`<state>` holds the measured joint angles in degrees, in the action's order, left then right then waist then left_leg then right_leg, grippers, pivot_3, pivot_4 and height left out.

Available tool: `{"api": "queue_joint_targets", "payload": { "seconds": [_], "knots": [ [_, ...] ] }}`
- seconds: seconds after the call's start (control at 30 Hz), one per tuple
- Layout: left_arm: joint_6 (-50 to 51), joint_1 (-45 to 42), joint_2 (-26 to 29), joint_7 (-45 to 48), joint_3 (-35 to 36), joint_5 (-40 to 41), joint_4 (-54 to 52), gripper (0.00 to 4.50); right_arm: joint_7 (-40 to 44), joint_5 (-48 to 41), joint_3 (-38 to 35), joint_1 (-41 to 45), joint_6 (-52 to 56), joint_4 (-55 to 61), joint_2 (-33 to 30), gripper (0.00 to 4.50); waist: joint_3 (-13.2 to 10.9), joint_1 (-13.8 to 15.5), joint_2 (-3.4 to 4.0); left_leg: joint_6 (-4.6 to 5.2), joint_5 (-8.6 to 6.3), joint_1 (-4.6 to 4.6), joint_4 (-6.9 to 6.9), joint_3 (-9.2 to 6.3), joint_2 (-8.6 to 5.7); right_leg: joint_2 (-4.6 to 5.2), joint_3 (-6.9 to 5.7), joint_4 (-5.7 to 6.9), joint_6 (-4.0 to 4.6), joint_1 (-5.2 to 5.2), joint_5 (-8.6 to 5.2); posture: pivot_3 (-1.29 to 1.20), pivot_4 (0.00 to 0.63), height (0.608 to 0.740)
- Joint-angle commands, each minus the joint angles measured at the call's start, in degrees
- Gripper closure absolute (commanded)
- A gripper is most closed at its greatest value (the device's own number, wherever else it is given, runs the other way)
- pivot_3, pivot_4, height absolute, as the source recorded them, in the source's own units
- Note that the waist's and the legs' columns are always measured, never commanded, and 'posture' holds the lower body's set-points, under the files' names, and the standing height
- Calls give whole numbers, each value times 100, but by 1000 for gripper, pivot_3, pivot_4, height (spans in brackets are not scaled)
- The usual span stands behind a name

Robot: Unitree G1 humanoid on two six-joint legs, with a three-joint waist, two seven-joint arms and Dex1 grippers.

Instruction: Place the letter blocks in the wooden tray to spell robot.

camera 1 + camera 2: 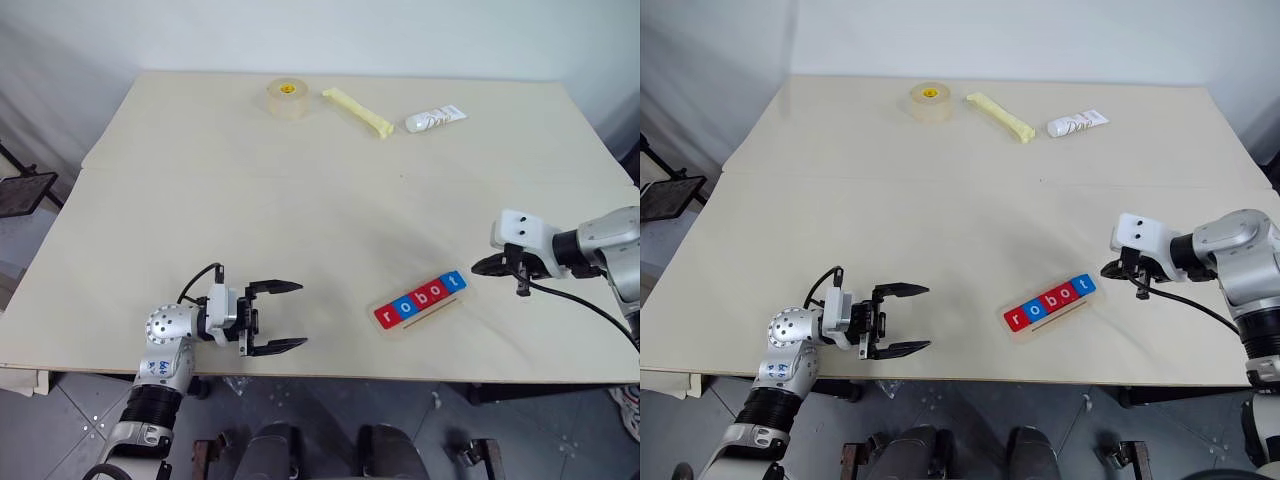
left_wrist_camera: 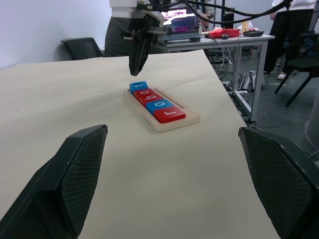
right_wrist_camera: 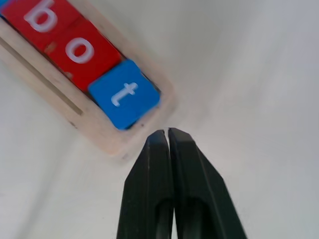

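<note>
**Closed right fingers sit just off the "t" end of a filled tray**

Black fingers point(image 3: 169, 164) of the right gripper point(image 1: 490, 264) are pressed together with nothing between them, their tips hovering just beyond the end of the wooden tray point(image 3: 107, 135) where the blue "t" block point(image 3: 124, 92) sits. From those tips the tray runs away on a slant, its long axis heading toward the robot's left and slightly nearer the table's front edge.

All five letter blocks point(image 1: 420, 299) lie in a touching row in the tray, reading r, o, b, o, t: red, blue, red, red, blue. By the look of it the word is complete, so any coming move is likely a nudge to straighten the "t" block. The relation that matters is that the tips are close to the tray's end, so a short move inward should bring them to that block.

Further out, the left gripper point(image 1: 272, 318) hangs near the front edge with its jaws spread wide and empty, pointing toward the tray but well apart from it. At the table's far side lie a tape roll point(image 1: 287, 98), a pale yellow stick point(image 1: 357, 112) and a white tube point(image 1: 435, 119).
</note>
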<state>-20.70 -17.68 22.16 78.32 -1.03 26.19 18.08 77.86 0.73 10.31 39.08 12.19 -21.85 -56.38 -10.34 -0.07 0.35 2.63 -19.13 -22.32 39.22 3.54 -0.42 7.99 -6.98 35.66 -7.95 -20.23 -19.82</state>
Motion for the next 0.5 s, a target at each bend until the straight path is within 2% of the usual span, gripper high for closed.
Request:
{"api": "queue_joint_targets", "payload": {
  "seconds": [0.03,0.5],
  "knots": [
    [-24,68,28,-15,20,12,-222,0,7,-45,-60,50,-61,42,73,4474,0,-1,0,0,0,0,0,1,0,0,0,0,0,0,0,0,150,740],
    [5,158,74,-56,10,10,-349,0,-226,2,-67,170,-199,-155,368,4474,0,-6,0,0,0,0,0,0,0,0,0,1,0,0,0,0,150,740]
  ]
}}
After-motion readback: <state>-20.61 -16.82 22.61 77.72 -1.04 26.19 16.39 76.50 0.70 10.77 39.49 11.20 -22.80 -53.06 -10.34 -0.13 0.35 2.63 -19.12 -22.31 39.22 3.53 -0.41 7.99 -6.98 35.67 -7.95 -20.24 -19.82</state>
